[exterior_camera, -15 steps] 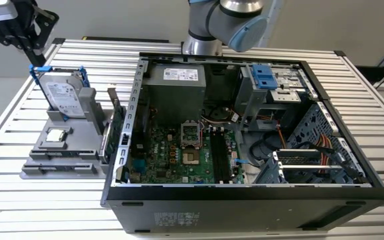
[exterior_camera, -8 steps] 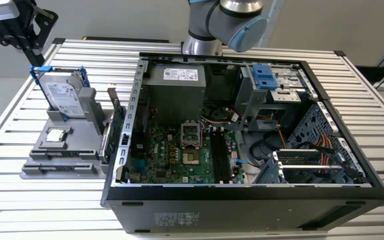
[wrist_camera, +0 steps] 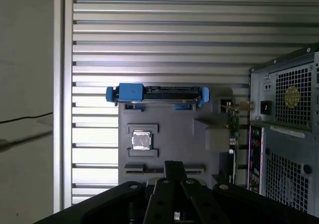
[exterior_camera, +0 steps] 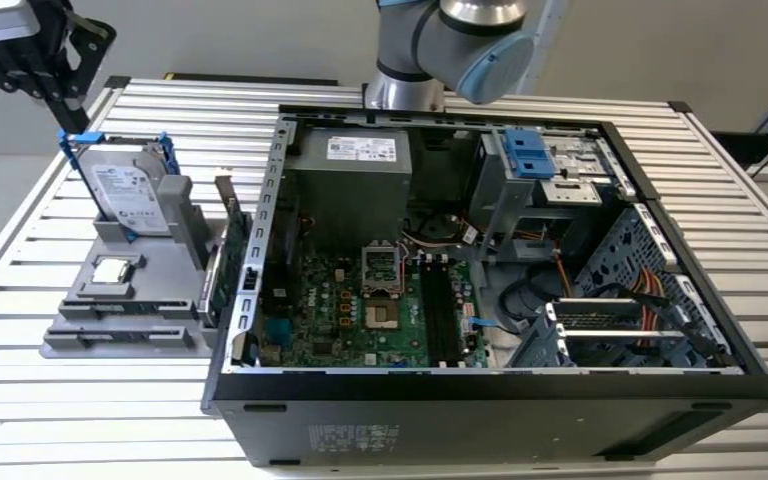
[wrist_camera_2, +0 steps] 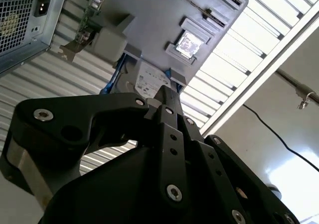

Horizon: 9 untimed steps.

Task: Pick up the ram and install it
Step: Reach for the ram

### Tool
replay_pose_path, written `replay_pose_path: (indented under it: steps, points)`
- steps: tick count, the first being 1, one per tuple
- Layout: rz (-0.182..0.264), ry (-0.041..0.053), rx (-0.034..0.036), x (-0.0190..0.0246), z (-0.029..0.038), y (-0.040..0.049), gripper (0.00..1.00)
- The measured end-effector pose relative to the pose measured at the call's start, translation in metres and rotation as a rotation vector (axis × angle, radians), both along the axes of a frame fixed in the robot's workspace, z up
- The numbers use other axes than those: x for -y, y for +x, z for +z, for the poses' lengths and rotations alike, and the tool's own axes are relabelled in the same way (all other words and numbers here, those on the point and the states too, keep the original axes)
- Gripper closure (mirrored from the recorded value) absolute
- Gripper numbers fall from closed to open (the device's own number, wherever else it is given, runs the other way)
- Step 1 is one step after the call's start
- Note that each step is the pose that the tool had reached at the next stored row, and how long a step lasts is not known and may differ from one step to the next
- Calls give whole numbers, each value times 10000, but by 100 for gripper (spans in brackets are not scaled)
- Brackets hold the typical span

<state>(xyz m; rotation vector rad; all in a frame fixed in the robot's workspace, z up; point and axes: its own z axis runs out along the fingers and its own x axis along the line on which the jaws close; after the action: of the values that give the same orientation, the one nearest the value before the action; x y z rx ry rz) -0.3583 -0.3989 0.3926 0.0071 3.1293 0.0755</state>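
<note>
A thin dark stick, which I take for the ram (exterior_camera: 131,308), stands on edge in a slot of the grey holder (exterior_camera: 157,335), on the side of the square chip away from the hard drive. Seen edge-on, the ram (wrist_camera: 144,170) is a dark line partly hidden by my fingertips. My black gripper (exterior_camera: 64,95) hangs high over the holder at the exterior view's left; its fingers are shut with nothing between them. The gripper (wrist_camera_2: 167,92) (wrist_camera: 172,165) points down at the holder. The open computer case (exterior_camera: 244,330) shows long black memory slots (exterior_camera: 438,310) on its motherboard.
A silver hard drive in a blue frame (exterior_camera: 124,190) (wrist_camera: 157,92) stands upright in the holder. A green card with a metal bracket (exterior_camera: 231,265) stands between the holder and the case. The slatted metal table (exterior_camera: 91,420) ends close to the holder.
</note>
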Motion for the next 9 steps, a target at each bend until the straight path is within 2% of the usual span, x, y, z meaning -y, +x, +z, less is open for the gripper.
replay_pose_path:
  steps: [9]
  points:
    - [0,-1,-4,60,-8,0,100]
